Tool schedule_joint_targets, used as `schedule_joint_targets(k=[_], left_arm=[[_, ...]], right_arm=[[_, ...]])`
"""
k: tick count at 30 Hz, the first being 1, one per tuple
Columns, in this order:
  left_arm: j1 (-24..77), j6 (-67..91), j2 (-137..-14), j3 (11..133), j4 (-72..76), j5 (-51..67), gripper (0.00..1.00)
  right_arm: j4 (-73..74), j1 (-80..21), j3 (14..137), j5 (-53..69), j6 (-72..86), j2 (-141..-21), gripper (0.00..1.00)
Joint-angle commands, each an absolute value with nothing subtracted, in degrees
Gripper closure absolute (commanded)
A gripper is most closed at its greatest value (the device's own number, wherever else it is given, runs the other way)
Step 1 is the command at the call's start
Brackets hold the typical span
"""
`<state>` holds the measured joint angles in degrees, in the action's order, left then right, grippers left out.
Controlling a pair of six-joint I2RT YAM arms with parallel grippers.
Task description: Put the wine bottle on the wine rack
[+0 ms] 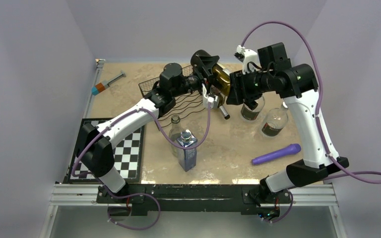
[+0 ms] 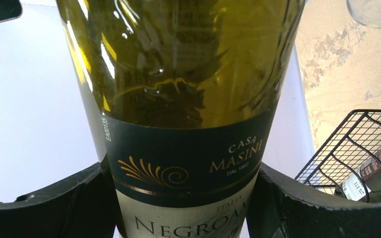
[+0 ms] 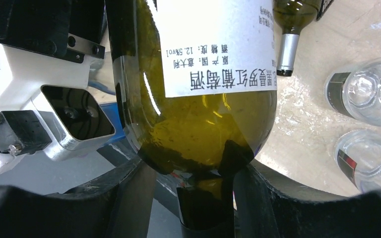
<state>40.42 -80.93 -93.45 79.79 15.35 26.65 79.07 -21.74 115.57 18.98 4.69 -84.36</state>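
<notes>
The wine bottle (image 1: 222,75) is olive-green glass with a dark and white label, held in the air over the right end of the black wire wine rack (image 1: 178,99). My left gripper (image 1: 207,69) is shut on the bottle's labelled body (image 2: 181,163); both fingers (image 2: 54,203) press its sides. My right gripper (image 1: 234,89) stands around the bottle's neck (image 3: 206,198). One finger (image 3: 273,198) touches the neck and a gap shows at the other. The rack also shows in the left wrist view (image 2: 357,144).
A second bottle lies on the rack, its silver-capped neck (image 1: 223,112) (image 3: 287,49) sticking out. Two glass jars (image 1: 252,110) (image 1: 274,122) stand under the right arm. A blue carton (image 1: 187,149), a clear bottle (image 1: 175,126), a purple tool (image 1: 276,153), a chessboard (image 1: 116,148) and a syringe-like tool (image 1: 108,83) lie around.
</notes>
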Motion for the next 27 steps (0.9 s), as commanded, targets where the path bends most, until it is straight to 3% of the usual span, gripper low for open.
schedule_joint_targets(k=[1,6,12,16,21,23,27], left_arm=[[41.13,-79.31,-92.01,81.54,26.84,28.64,1.0],[41.13,-78.71,-91.93,82.04,25.69,26.11,1.0],[41.14,-77.01,-91.68,82.22,24.83,25.71,1.0],[41.18,-75.8,-91.67,82.54,24.65,25.37,1.0],[41.18,-74.33,-91.76,81.96,26.49,24.17,1.0],[41.13,-74.31,-91.68,81.47,26.92,23.83,0.86],[41.13,-74.15,-91.65,80.66,27.85,24.32,0.42]], right_arm=[[78.09,-23.35,117.86,17.97,2.68,-85.33,0.43],[77.81,-23.98,116.7,16.71,2.86,-85.41,0.48],[77.13,-24.33,115.43,15.6,3.24,-85.56,0.73],[77.0,-24.5,115.15,13.42,3.58,-85.79,1.0],[74.81,-24.44,114.18,9.91,4.18,-84.32,1.0],[72.34,-24.58,112.92,8.47,4.77,-82.71,1.0],[67.01,-24.6,111.16,6.54,6.65,-79.21,1.0]])
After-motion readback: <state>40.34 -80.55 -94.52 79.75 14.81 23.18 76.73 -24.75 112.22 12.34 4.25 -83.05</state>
